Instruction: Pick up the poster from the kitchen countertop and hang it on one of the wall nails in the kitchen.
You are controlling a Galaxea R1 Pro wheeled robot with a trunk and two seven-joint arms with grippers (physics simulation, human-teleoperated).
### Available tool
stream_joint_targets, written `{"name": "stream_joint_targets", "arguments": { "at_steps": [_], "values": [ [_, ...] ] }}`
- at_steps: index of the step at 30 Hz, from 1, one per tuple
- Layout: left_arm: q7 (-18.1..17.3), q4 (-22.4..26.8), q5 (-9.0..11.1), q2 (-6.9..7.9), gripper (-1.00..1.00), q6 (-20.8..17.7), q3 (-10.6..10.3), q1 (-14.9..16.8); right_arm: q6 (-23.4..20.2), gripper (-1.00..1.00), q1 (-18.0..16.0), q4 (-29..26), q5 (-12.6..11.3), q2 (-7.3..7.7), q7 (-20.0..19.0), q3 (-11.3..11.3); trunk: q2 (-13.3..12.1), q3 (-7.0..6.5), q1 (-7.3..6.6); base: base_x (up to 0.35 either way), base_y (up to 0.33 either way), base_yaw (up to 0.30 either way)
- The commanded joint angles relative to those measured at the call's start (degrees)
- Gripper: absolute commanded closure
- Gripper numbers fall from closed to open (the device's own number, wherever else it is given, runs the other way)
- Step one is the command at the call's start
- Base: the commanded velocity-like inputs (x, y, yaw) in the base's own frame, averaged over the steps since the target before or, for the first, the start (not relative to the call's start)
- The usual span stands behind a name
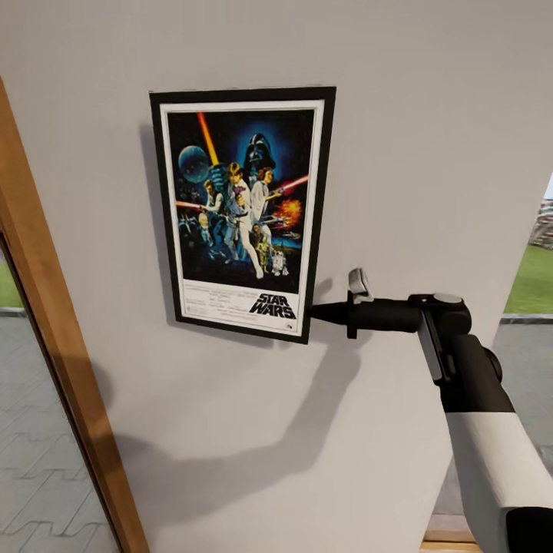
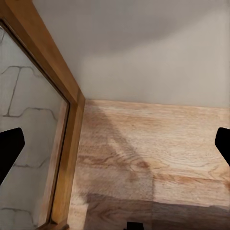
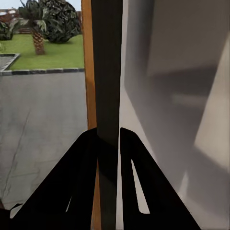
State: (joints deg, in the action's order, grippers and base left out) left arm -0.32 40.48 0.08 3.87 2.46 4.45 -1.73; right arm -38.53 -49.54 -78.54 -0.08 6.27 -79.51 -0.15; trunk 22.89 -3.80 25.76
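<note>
Wall (image 1: 430,138): plain light grey, matte, flat; takes up most of the head view. A soft shadow of the arm falls across it below the poster.

Door or window frame (image 1: 54,361): warm orange-brown wood, a straight bar running aslant at the left of the head view, with grey paving seen through the glass beside it. The left wrist view adds what the head view lacks: a light wood-grain floor (image 2: 158,158) meeting the wall base, and the same kind of wooden frame with its pane.

Poster (image 1: 242,211): thin, flat, rectangular, portrait; black frame, white inner border, dark blue artwork with figures and "STAR WARS" lettering at the foot. It is held a little off the wall, upright, slightly skewed. In the right wrist view it shows edge-on as a dark vertical strip (image 3: 107,72).

Right gripper (image 1: 313,312): black, tapering, on a black-and-white arm, at the poster's lower right corner. Right wrist view: both black fingers (image 3: 84,167) pinch the poster's edge between them.

Left gripper (image 2: 115,143): two black fingertips at opposite margins of the left wrist view, spread wide, nothing between.
</note>
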Motion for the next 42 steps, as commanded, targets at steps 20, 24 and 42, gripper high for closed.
{"name": "stream_joint_targets", "arguments": {
  "at_steps": [20, 24, 42],
  "values": [
    [-0.03, 0.05, 0.01, -0.01, -1.0, 0.09, 0.07, -0.03, 1.35, 1.0, 1.01, 0.03, -0.08, 0.06, -0.3, -0.08, 0.03, 0.01, 0.02, 0.0, 0.0, 0.0],
    [-0.03, 0.09, 0.01, 0.0, -1.0, 0.09, 0.07, -0.03, 1.35, 1.0, 1.02, 0.05, -0.08, 0.06, -0.3, -0.08, 0.03, 0.01, 0.02, 0.0, 0.0, 0.0],
    [-0.03, 0.13, 0.01, 0.04, -1.0, 0.09, 0.11, -0.03, 1.36, 1.0, 1.02, 0.05, -0.05, 0.06, -0.3, -0.11, 0.03, 0.01, 0.02, 0.057, 0.0, 0.0]
  ]
}}
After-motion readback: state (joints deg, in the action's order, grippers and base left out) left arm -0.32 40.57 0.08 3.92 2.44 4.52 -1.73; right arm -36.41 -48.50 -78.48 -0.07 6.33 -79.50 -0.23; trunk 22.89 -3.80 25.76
